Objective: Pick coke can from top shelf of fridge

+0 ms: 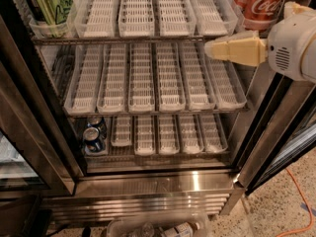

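The red coke can [260,5] stands at the right end of the top shelf [143,11], in a white plastic lane, its top cut off by the picture's edge. My gripper [213,48] comes in from the right on a white arm, with a cream-coloured finger [237,50] pointing left. It sits just below and slightly left of the can, at the level of the shelf's front edge, apart from the can. The fridge [163,181] stands open in front of me.
A green can [47,4] stands at the top shelf's left end. Two small dark-blue cans [94,132] sit on the bottom rack's left. The dark door frame [269,147] runs down the right side. A clear bin with bottles [158,228] and an orange cable [301,201] lie on the floor.
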`<action>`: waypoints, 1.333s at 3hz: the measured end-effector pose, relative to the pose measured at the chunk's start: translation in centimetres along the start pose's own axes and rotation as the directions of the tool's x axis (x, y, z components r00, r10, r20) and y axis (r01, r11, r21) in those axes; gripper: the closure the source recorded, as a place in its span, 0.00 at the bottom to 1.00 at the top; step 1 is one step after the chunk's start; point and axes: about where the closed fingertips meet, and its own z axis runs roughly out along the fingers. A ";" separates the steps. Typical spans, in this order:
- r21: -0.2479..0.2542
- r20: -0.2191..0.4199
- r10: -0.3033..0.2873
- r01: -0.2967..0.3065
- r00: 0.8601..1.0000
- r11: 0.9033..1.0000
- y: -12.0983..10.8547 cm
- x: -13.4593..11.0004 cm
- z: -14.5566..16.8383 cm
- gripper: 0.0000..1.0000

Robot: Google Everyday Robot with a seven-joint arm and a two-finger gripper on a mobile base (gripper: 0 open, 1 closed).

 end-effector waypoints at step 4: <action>0.363 0.149 -0.016 -0.039 0.989 0.931 -9.9 -1.7 1.7 0.06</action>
